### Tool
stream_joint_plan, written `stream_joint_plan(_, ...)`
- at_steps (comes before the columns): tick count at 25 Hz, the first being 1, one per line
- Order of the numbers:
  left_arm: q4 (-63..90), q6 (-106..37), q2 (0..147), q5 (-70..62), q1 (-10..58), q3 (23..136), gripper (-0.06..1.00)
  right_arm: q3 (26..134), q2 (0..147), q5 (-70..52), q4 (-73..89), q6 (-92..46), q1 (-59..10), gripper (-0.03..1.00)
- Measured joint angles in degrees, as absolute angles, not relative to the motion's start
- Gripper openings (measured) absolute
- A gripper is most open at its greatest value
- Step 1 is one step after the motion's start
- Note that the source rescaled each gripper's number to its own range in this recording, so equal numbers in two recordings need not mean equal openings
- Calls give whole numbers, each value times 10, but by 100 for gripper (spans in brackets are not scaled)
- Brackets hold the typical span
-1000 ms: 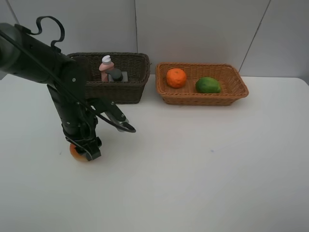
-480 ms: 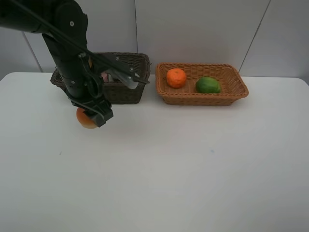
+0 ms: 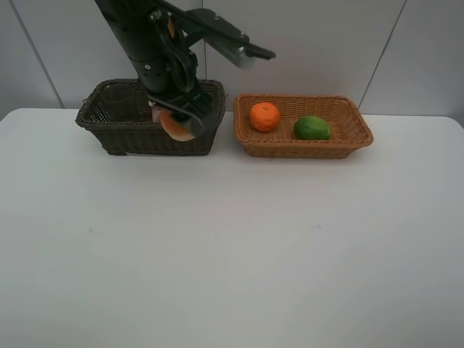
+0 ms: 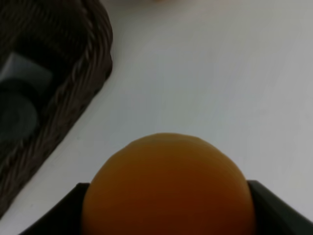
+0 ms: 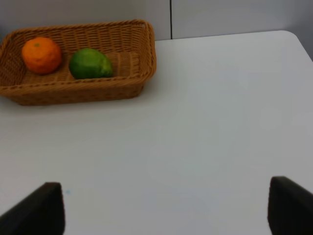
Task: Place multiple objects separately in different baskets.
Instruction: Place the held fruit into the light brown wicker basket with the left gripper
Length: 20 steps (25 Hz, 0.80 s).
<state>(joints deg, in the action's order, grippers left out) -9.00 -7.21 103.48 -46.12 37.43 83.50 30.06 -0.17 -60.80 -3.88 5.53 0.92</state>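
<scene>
Holding bun between left jaws | beside dark basket

The exterior high camera looks down from the front onto the whole white bench, facing the grey wall behind, far enough to take in both the dark basket and the tan basket. The left wrist camera sits very close — the bun fills the lower frame between the jaws, with a corner of the dark basket beside it. The right wrist camera looks low across the bench from farther off toward the tan basket holding the orange and lime — things the high view shares.
</scene>
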Motion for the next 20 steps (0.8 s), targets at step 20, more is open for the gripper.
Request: stream_joint_plan(20, -47, -72, 1188, -395, 387, 1066, 76, 301, -2, -608, -39, 55, 9, 84)
